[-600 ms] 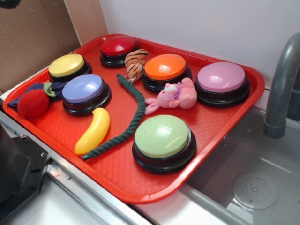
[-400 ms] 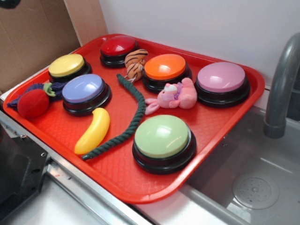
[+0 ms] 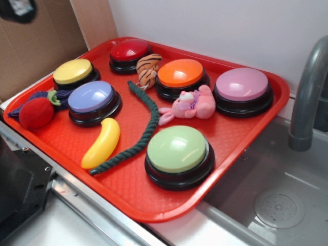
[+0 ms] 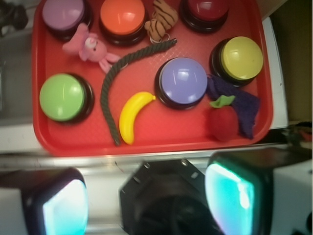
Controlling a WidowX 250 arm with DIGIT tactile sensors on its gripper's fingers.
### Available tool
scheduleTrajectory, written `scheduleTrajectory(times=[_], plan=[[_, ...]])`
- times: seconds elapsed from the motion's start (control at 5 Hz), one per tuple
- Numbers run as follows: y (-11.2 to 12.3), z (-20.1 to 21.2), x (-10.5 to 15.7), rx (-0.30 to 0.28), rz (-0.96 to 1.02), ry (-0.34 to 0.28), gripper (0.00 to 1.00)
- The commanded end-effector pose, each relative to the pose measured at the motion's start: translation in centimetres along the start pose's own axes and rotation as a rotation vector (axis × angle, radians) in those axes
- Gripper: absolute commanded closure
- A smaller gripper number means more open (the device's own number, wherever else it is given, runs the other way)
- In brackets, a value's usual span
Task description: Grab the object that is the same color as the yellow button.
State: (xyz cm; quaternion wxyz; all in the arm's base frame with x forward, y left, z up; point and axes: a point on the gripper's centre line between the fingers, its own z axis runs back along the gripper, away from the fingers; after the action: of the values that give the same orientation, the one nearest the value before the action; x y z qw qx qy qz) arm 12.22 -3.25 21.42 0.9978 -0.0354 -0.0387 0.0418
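Note:
The yellow toy banana (image 3: pixel 102 143) lies on the red tray (image 3: pixel 128 189) near its front edge, between the lilac-blue button and the green rope; the wrist view shows the banana (image 4: pixel 131 116) from above. The yellow button (image 3: pixel 73 72) (image 4: pixel 241 58) stands at the tray's back left. My gripper (image 4: pixel 146 200) is open, its teal pads (image 4: pixel 66 208) wide apart with nothing between them. It hovers high over the black robot base, short of the tray's front edge. In the exterior view only a dark part of it (image 3: pixel 18 7) shows at the top left corner.
Also on the tray: green button (image 3: pixel 177 149), lilac-blue button (image 3: pixel 92 97), orange button (image 3: pixel 180 73), mauve button (image 3: pixel 242 84), red button (image 3: pixel 128 50), green rope (image 3: pixel 146 125), pink plush (image 3: pixel 192 105), tiger plush (image 3: pixel 148 66), red strawberry (image 3: pixel 36 113). A sink and faucet (image 3: pixel 307 92) lie to the right.
The dark part of the gripper at the exterior view's top left corner has come further down into the picture. Nothing on the tray has moved.

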Motion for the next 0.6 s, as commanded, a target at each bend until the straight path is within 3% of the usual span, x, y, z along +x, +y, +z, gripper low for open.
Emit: scheduleTrajectory(times=[0.0, 0.2, 0.4], plan=[[-1.4, -4.5, 1.3, -0.045, 0.156, 0.007, 0.00], [-1.0, -8.8, 1.7, 0.005, 0.380, 0.005, 0.00], [-0.5, -11.1, 2.2, 0.007, 0.470, -0.074, 0.00]])
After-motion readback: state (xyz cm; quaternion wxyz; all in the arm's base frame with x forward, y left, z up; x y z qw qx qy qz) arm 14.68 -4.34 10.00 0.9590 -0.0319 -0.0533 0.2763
